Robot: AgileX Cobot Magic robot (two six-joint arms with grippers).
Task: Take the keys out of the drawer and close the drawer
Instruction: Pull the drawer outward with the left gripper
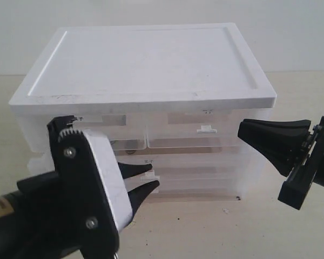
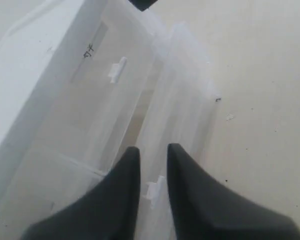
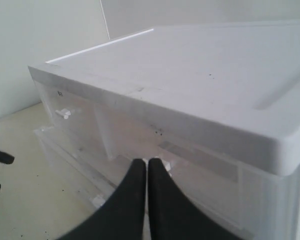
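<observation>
The keys are not in view. A white-topped cabinet of translucent drawers (image 1: 146, 59) stands on the table with every front looking shut. My left gripper (image 1: 154, 176) (image 2: 153, 148) is open, one finger on each side of a small white tab handle (image 2: 155, 192) on a wide lower drawer front. In the exterior view a small label (image 1: 147, 161) sits just above that handle. The unlabelled bottom drawer (image 1: 205, 189) lies below it, and the lower finger hides its handle. My right gripper (image 1: 240, 130) (image 3: 146, 162) is shut on nothing and hovers in front of the upper right drawer.
Two half-width labelled drawers fill the top row, the right one with a white handle (image 1: 205, 129) (image 2: 117, 70). The beige table (image 1: 232, 226) runs in front of and beside the cabinet. A pale wall stands behind.
</observation>
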